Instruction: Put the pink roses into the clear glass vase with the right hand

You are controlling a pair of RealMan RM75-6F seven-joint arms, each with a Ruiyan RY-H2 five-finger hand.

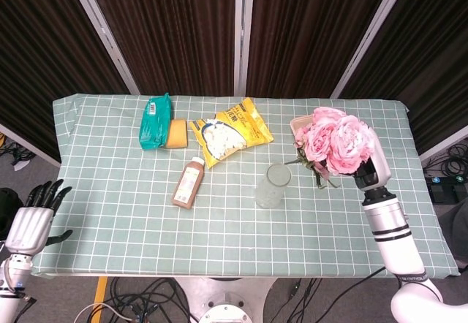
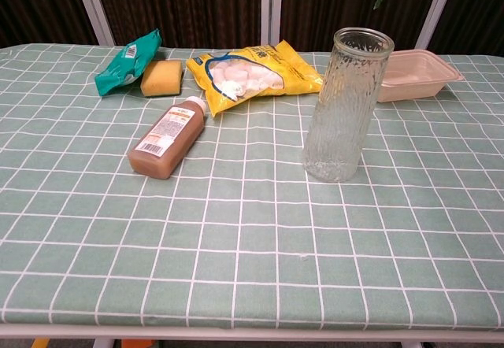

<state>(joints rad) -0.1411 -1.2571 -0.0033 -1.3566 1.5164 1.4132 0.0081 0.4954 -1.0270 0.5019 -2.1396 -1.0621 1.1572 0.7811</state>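
So the checked green table [image 1: 110, 191] has the usual clutter on it, but the thing that matters is the clear glass vase [image 1: 273, 185] standing upright near the middle, mouth open and nothing in it yet. The pink roses [image 1: 334, 140] are up in the air to the right of the vase, over the table edge of the beige tray [image 1: 298, 129], with the stems poking down and left toward the vase. The right hand [image 1: 369, 171] is mostly hidden behind the blooms, but it's clearly holding the bunch since nothing else supports it. The left hand [image 1: 33, 217] is parked off the table corner, fingers apart, holding nothing. I'd call this the carry step: flowers picked up, not over the vase yet. Next move looks like sliding the bunch left until the stems sit above the mouth, getting them more upright, then lowering. The vase is tall and narrow, so a sideways bump from the stems could tip it.
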